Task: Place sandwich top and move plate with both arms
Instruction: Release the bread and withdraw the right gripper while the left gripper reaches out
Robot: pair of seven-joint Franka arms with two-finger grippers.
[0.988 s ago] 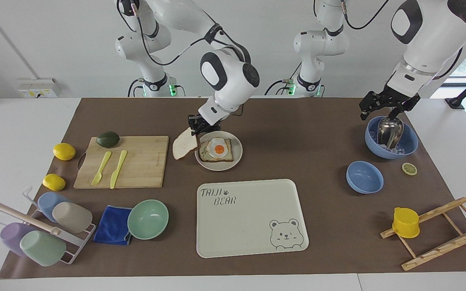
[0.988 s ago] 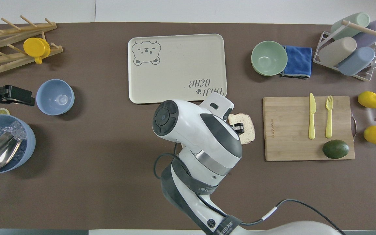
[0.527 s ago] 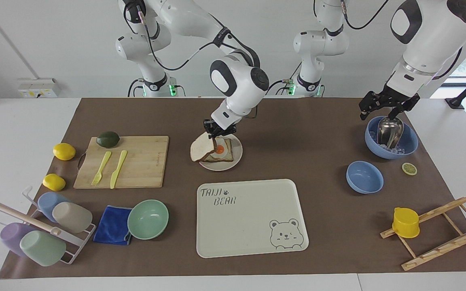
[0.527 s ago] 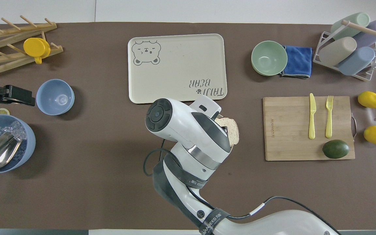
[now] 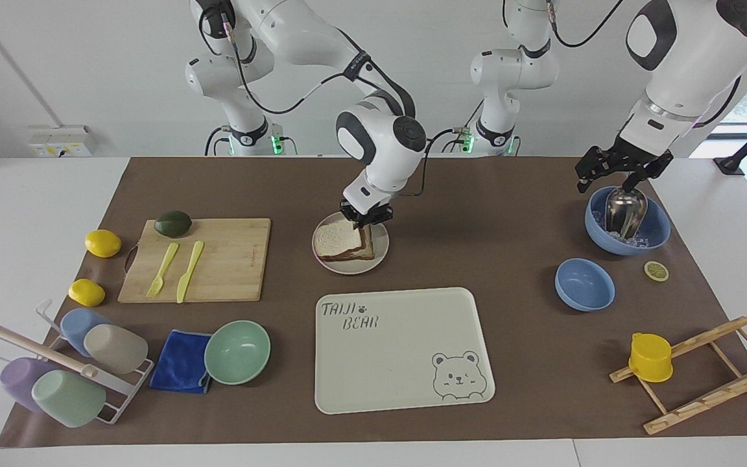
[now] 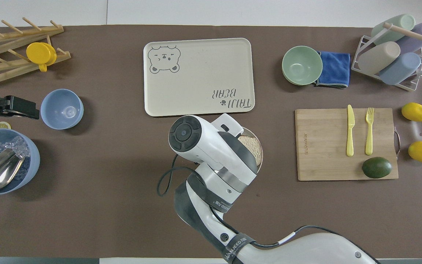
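The sandwich top (image 5: pixel 341 239) is still held in my right gripper over the lower bread slice on the small round plate (image 5: pixel 383 250), and hides the fried egg. My right gripper (image 5: pixel 362 226) points down at the edge of the sandwich top nearest the robots, gripping it. In the overhead view my right arm covers most of the plate (image 6: pixel 261 154); only part of the sandwich top (image 6: pixel 253 146) shows. My left gripper (image 5: pixel 583 183) waits in the air beside the blue ice bowl (image 5: pixel 655 237); it also shows in the overhead view (image 6: pixel 34 111).
The bear-printed tray (image 5: pixel 406 350) lies just farther from the robots than the plate. The cutting board (image 5: pixel 231 259) with fork, knife and avocado lies beside the plate toward the right arm's end. A metal scoop (image 5: pixel 623 211) sits in the ice bowl, near a small blue bowl (image 5: pixel 584 284).
My right gripper carried the sandwich top from beside the plate over the egg slice and still holds it. The left arm has not moved.
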